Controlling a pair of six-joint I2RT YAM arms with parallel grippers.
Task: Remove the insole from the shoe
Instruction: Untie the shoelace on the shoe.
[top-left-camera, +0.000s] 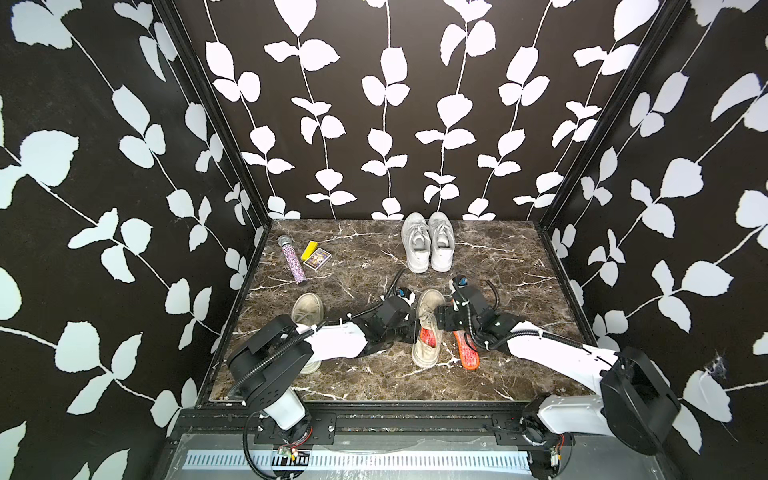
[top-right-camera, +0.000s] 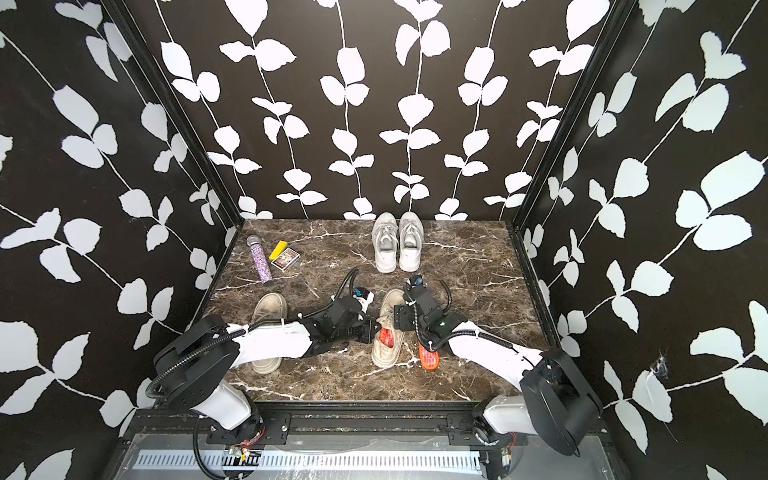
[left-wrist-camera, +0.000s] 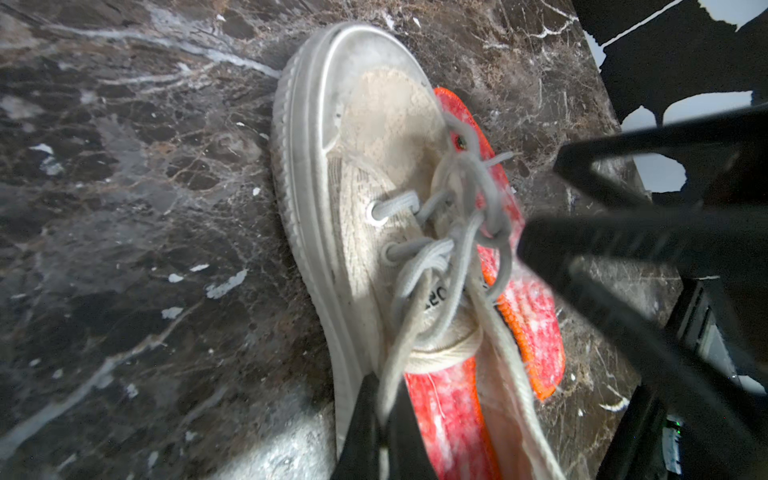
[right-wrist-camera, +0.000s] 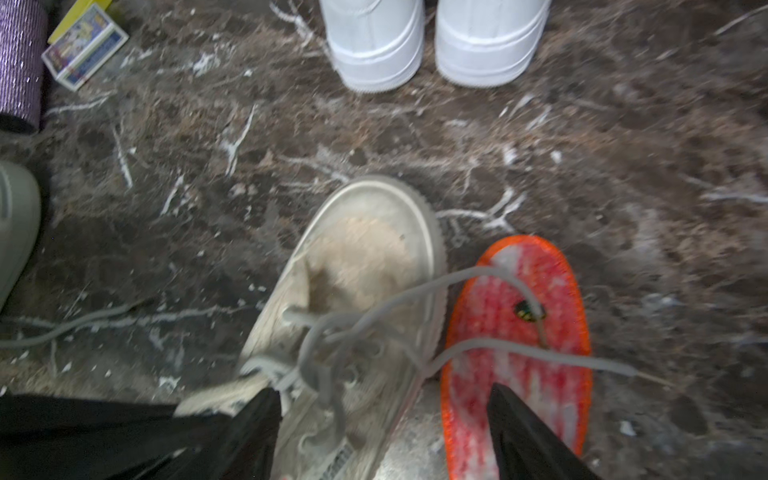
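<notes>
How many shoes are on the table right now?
4. White sneaker and its mate at the back; a worn beige shoe partly under the left arm; a laced beige shoe at the centre.

Nothing can be read for certain. The beige shoe has dark printed characters on its tongue, but the laces cover half of them and they cannot be made out. The small box, well apart from the shoe, shows a colourful picture too blurred to read.
</notes>
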